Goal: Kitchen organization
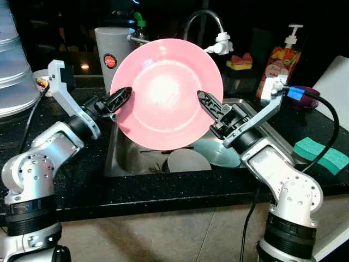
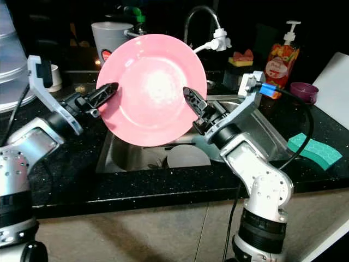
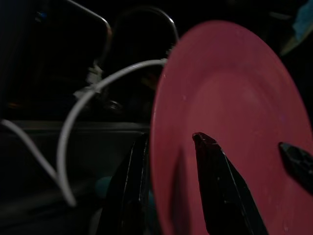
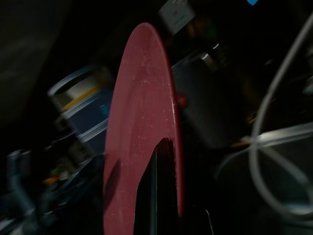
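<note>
Two grippers share one pink plate, which stands nearly upright on edge in the air above the sink, its face turned toward the robot's head. The left gripper has its black fingers clamped over the plate's left rim; the left wrist view shows one finger on each side of the rim. The right gripper pinches the opposite edge the same way, one finger across the face and the other behind.

To do this well, I'd judge the two arms must move as one: any drift apart or together would twist the plate out of a thin rim pinch (glazed ware is slick, especially if wet). If one side is to let go, the other should first hold firmly, and the plate should stay over the basin rather than the counter edge while that happens.

Both silver arms reach forward and inward from the shoulders, elbows bent low, forearms rising toward the plate so the wrists sit just outside its rim. Below, a pale plate and a bluish dish lie in the sink, with the faucet behind and a green sponge on the dark counter to the right.
</note>
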Motion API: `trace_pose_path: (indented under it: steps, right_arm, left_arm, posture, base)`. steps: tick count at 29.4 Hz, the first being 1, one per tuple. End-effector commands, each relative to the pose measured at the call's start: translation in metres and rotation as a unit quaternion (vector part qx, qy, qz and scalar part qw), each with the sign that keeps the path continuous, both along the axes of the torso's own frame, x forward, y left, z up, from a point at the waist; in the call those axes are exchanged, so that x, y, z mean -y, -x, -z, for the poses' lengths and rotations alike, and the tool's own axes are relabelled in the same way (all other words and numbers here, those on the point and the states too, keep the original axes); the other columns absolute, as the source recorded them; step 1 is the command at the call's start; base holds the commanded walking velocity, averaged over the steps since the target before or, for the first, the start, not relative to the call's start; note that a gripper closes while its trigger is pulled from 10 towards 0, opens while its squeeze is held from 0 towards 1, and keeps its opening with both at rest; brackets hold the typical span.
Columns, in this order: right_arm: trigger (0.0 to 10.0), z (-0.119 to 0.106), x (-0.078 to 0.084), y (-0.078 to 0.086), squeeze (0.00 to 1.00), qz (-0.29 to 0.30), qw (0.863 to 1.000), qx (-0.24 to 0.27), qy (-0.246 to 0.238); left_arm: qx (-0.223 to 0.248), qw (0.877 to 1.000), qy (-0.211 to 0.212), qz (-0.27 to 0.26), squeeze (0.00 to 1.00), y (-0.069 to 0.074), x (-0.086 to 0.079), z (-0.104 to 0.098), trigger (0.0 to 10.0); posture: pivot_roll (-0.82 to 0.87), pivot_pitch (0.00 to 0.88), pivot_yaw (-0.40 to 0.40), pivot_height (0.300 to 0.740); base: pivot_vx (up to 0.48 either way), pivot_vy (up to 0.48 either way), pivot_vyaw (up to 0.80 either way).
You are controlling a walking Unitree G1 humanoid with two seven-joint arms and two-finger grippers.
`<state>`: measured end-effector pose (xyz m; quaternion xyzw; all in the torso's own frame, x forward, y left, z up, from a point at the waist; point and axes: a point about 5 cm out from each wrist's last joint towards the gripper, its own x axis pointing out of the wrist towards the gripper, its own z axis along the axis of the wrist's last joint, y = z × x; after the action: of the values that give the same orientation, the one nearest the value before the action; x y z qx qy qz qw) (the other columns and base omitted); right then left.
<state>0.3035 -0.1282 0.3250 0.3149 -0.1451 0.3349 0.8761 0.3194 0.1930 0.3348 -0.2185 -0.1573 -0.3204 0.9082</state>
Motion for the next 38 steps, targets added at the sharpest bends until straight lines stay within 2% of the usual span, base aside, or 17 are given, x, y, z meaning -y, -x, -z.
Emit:
trace_pose_path:
  steps: [1, 4, 9, 11, 13, 14, 15, 17, 18, 19, 24, 26, 28, 34, 36, 38]
  right_arm:
    - [10.0, -0.007, 0.011, -0.002, 0.00, 0.040, 0.999, 0.017, -0.002]
    - [10.0, -0.009, 0.021, -0.006, 0.00, 0.070, 0.997, 0.018, 0.002]
    - [10.0, -0.004, 0.039, -0.026, 0.00, 0.138, 0.990, -0.012, 0.018]
    - [10.0, 0.010, 0.043, -0.042, 0.00, 0.166, 0.983, -0.062, 0.038]
    - [10.0, 0.022, 0.044, -0.054, 0.00, 0.183, 0.976, -0.101, 0.055]
    - [10.0, 0.022, 0.044, -0.054, 0.00, 0.183, 0.976, -0.101, 0.055]
    - [10.0, 0.031, 0.044, -0.064, 0.00, 0.189, 0.972, -0.127, 0.065]
    - [10.0, 0.038, 0.043, -0.071, 0.00, 0.191, 0.968, -0.145, 0.072]
    - [10.0, 0.045, 0.041, -0.077, 0.00, 0.190, 0.965, -0.162, 0.076]
    - [10.0, 0.045, 0.041, -0.077, 0.00, 0.190, 0.965, -0.162, 0.076]
    - [10.0, 0.061, 0.033, -0.088, 0.00, 0.179, 0.959, -0.206, 0.080]
    - [10.0, 0.065, 0.030, -0.090, 0.00, 0.176, 0.957, -0.213, 0.090]
    - [10.0, 0.077, 0.021, -0.097, 0.00, 0.160, 0.952, -0.233, 0.114]
    - [10.0, 0.092, 0.008, -0.107, 0.00, 0.138, 0.945, -0.267, 0.131]
    - [10.0, 0.092, 0.008, -0.107, 0.00, 0.138, 0.945, -0.267, 0.131]
    - [10.0, 0.092, 0.001, -0.110, 0.00, 0.131, 0.944, -0.264, 0.150]
  left_arm:
    - [0.007, 1.000, -0.001, -0.008, 0.00, 0.003, -0.010, -0.002, 10.0]
    - [0.014, 1.000, -0.006, -0.011, 0.00, 0.006, -0.015, -0.005, 10.0]
    - [0.009, 0.999, -0.016, -0.029, 0.00, 0.006, -0.021, -0.003, 10.0]
    - [-0.018, 0.998, -0.054, -0.038, 0.00, 0.001, -0.016, 0.005, 10.0]
    - [-0.036, 0.990, -0.128, -0.040, 0.00, -0.004, -0.004, 0.018, 10.0]
    - [-0.036, 0.990, -0.128, -0.040, 0.00, -0.004, -0.004, 0.018, 10.0]
    - [-0.040, 0.983, -0.180, -0.023, 0.00, -0.007, 0.009, 0.027, 10.0]
    - [-0.039, 0.978, -0.205, -0.008, 0.00, -0.009, 0.019, 0.031, 10.0]
    - [-0.033, 0.972, -0.232, 0.006, 0.00, -0.012, 0.028, 0.033, 10.0]
    - [-0.033, 0.972, -0.232, 0.006, 0.00, -0.012, 0.028, 0.033, 10.0]
    - [-0.042, 0.965, -0.257, 0.018, 0.00, -0.030, 0.043, 0.037, 10.0]
    - [-0.051, 0.965, -0.256, 0.015, 0.00, -0.035, 0.045, 0.038, 10.0]
    - [-0.068, 0.963, -0.260, 0.009, 0.00, -0.047, 0.051, 0.040, 10.0]
    - [-0.076, 0.959, -0.272, 0.005, 0.00, -0.053, 0.053, 0.041, 10.0]
    - [-0.076, 0.959, -0.272, 0.005, 0.00, -0.053, 0.053, 0.041, 10.0]
    - [-0.093, 0.960, -0.263, 0.011, 0.00, -0.056, 0.051, 0.043, 10.0]
  posture:
    - [0.06, 0.121, -0.018, 0.740]
    - [0.06, 0.123, -0.018, 0.740]
    - [0.07, 0.125, -0.023, 0.740]
    - [0.07, 0.127, -0.028, 0.740]
    - [0.07, 0.128, -0.031, 0.740]
    - [0.07, 0.128, -0.031, 0.740]
    - [0.08, 0.131, -0.036, 0.740]
    - [0.08, 0.131, -0.036, 0.740]
    - [0.08, 0.131, -0.036, 0.740]
    - [0.08, 0.131, -0.036, 0.740]
    - [0.09, 0.143, -0.029, 0.740]
    - [0.09, 0.151, -0.019, 0.740]
    - [0.09, 0.164, -0.007, 0.740]
    - [0.10, 0.182, -0.002, 0.740]
    - [0.10, 0.182, -0.002, 0.740]
    - [0.11, 0.191, -0.003, 0.740]
  base:
    - [0.000, 0.000, 0.00]
    - [0.000, 0.000, 0.00]
    - [0.000, 0.000, 0.00]
    - [0.000, 0.000, 0.00]
    - [0.000, 0.000, 0.00]
    - [0.000, 0.000, 0.00]
    - [0.000, 0.000, 0.00]
    - [0.000, 0.000, 0.00]
    - [0.000, 0.000, 0.00]
    - [0.000, 0.000, 0.00]
    - [0.000, 0.000, 0.00]
    - [0.000, 0.000, 0.00]
    - [0.000, 0.000, 0.00]
    - [0.000, 0.000, 0.00]
    - [0.000, 0.000, 0.00]
    - [0.000, 0.000, 0.00]
